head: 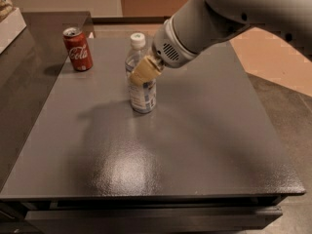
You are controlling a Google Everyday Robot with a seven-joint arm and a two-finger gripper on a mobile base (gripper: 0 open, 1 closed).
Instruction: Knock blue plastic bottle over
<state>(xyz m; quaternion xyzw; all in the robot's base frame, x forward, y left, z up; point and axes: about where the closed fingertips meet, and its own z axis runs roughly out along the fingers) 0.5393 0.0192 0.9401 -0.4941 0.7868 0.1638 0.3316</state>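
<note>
**Gripper position.** The arm (219, 18) enters from 2 o'clock and slopes down toward the worktop (195, 140). The gripper (138, 75) is at the upper body of the blue plastic bottle (143, 96), just below its shoulder. The tan fingers (147, 69) read as one narrow block with no gap visible between them, and they hold nothing. They overlap the bottle's front on the side facing the camera. They press the bottle.

**Task item.** The bottle stands upright on its base, with the white cap (138, 39) on top. It stands toward 11 o'clock from the worktop centre. Its label is visible below the fingers.

**Other items.** A red cola can (77, 48) stands upright at 10 o'clock from the bottle, apart from it and near the far-left corner.

**Edges and open room.**
- The far edge lies at 12 o'clock from the bottle and is the nearest edge.
- The left edge lies at 9 o'clock, with bare surface between it and the bottle.
- The widest open surface runs from 3 o'clock through 6 o'clock to 8 o'clock.
- The near edge and the right edge are both well apart from the bottle.
</note>
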